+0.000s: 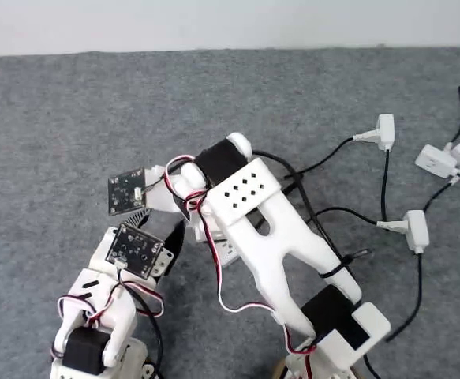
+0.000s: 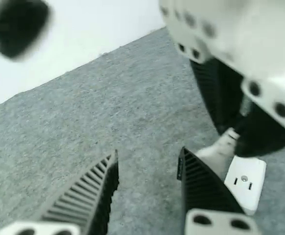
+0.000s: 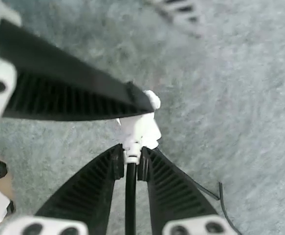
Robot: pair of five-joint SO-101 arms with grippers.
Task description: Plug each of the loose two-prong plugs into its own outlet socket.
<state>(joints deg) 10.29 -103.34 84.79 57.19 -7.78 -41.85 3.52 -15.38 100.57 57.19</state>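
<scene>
My right jaws pinch the white plug [image 3: 138, 128], its long axis in line with them, head pointing away, cord [image 3: 130, 196] trailing back between them. My left jaws are spread beside the outlet socket [image 2: 245, 183] on the carpet [image 2: 132, 112].

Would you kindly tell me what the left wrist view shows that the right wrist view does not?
Left wrist, not right wrist: the slotted face of the white outlet socket, on the carpet past the open left gripper. Right wrist, not left wrist: the black cord running out of the right gripper, which is shut on the plug. Both: that white plug and the grey carpet.
</scene>
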